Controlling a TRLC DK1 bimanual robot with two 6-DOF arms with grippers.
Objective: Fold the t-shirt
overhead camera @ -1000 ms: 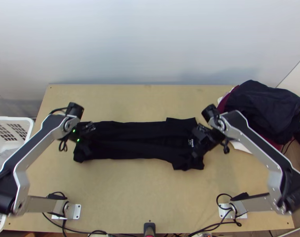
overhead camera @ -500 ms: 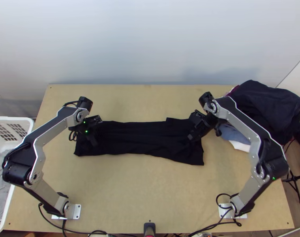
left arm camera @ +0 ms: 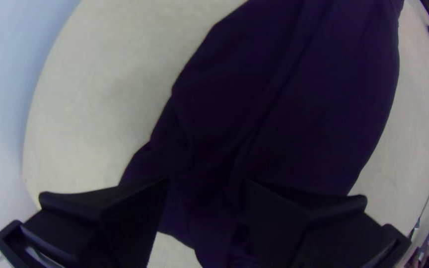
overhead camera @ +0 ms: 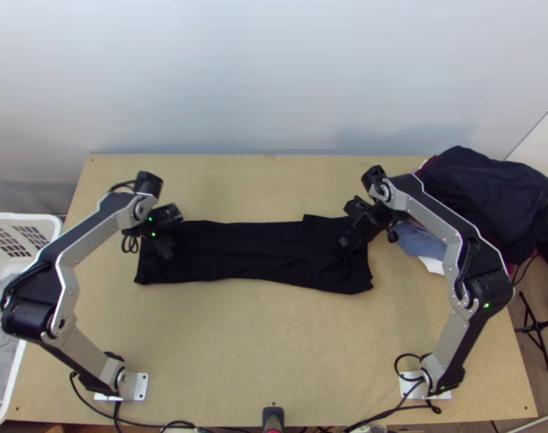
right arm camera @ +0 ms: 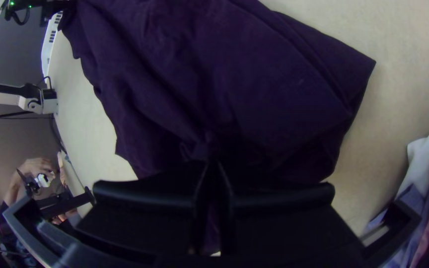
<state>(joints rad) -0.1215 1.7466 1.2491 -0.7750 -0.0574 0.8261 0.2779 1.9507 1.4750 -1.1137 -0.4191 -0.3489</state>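
In the top view we see the narrow, folded black cloth t-shirt (overhead camera: 259, 249) beneath the black left gripper (overhead camera: 171, 232) and black right gripper (overhead camera: 345, 242). The left wrist view shows us spread fingers; the right's, fingers pressed together, seemingly pinching puckered cloth.

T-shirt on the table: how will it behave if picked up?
Likely floppy: the t-shirt creases toward the right pincer, so it should sag when lifted. Probably light for its size, being thin-looking cloth. The overlapping layers near that pincer may slip apart, as they seem to just lie on one another.
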